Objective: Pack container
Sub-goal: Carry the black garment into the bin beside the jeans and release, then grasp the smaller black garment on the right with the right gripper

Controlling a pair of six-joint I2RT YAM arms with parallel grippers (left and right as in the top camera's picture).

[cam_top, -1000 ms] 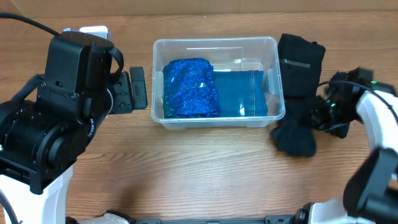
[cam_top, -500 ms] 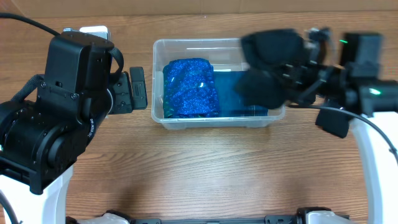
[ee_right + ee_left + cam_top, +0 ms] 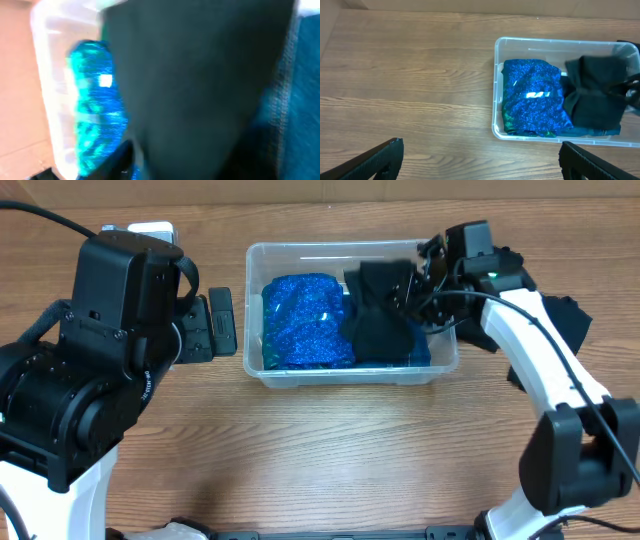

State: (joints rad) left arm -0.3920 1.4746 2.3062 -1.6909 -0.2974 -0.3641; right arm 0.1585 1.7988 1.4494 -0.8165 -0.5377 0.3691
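Note:
The clear container (image 3: 252,310) stands at the table's middle back. A glittery blue bundle (image 3: 305,320) fills its left half and a flat blue bag (image 3: 420,352) lies on the right. My right gripper (image 3: 432,275) is opening to release a black cloth (image 3: 380,315), which hangs into the right half over the blue bag. In the right wrist view the black cloth (image 3: 200,85) fills most of the frame, beside the blue bundle (image 3: 95,110). My left gripper (image 3: 480,160) is open and empty over bare wood, left of the container (image 3: 496,100).
A white object (image 3: 150,228) lies at the back left behind the left arm. A dark shape (image 3: 565,315) sits right of the container, behind the right arm. The left arm's bulk (image 3: 90,380) covers the table's left side.
My right gripper lifted the black cloth from the table right of the container and carried it left. It is now letting go of the cloth over the container's right half. The left arm has not moved.

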